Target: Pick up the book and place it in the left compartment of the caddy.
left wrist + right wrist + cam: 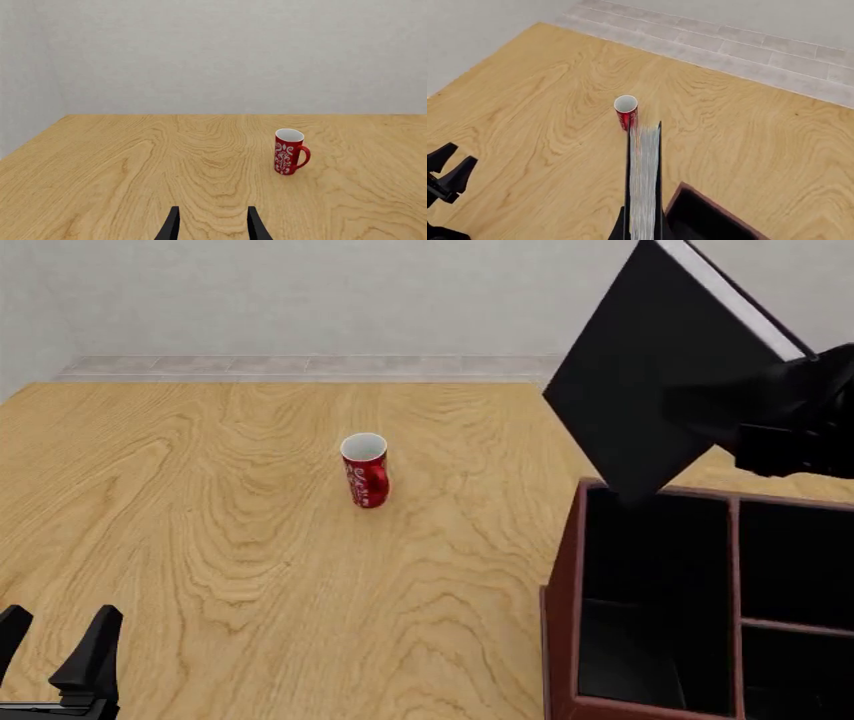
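Book held tilted in the air over the caddy's far left corner.

The right tool [801, 425] grips the book [661, 380], black covers with white page edges, its lowest corner just above the left compartment [654, 590] of the caddy [561, 630]. Bare table [240, 540] lies wide between caddy and the red mug [364, 471]. The left tool [54, 645], jaws apart and holding nothing, sits low at the near left edge.
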Controlling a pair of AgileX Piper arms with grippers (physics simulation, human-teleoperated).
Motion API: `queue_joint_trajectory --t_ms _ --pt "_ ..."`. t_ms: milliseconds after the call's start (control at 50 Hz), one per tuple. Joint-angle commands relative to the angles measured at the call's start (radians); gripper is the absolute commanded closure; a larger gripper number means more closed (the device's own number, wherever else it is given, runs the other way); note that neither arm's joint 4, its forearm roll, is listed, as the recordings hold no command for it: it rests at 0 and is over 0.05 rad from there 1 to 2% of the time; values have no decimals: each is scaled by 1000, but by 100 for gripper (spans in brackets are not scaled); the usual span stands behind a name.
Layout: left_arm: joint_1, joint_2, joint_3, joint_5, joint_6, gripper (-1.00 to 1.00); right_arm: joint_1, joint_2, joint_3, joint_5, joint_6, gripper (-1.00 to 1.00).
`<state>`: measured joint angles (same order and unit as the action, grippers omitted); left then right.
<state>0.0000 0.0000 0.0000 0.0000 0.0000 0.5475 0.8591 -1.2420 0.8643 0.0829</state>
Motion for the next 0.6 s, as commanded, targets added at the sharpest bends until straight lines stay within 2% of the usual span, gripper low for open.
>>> queue_joint_trajectory --t_ms 20,60,80,160,200,600 --pt "0 0 0 0 0 -100 4 -11 -31 66 69 100" --pt "0 0 0 0 0 -100 4 -12 -36 80 66 100" --pt "0 0 0 0 0 -100 19 -13 -32 85 102 100" --pt "0 0 0 0 0 -100 7 -20 -40 102 87 100" --pt "0 0 0 0 0 -100 12 -24 -38 114 104 100" --pt "0 0 0 0 0 -100 -14 -103 6 178 132 100"
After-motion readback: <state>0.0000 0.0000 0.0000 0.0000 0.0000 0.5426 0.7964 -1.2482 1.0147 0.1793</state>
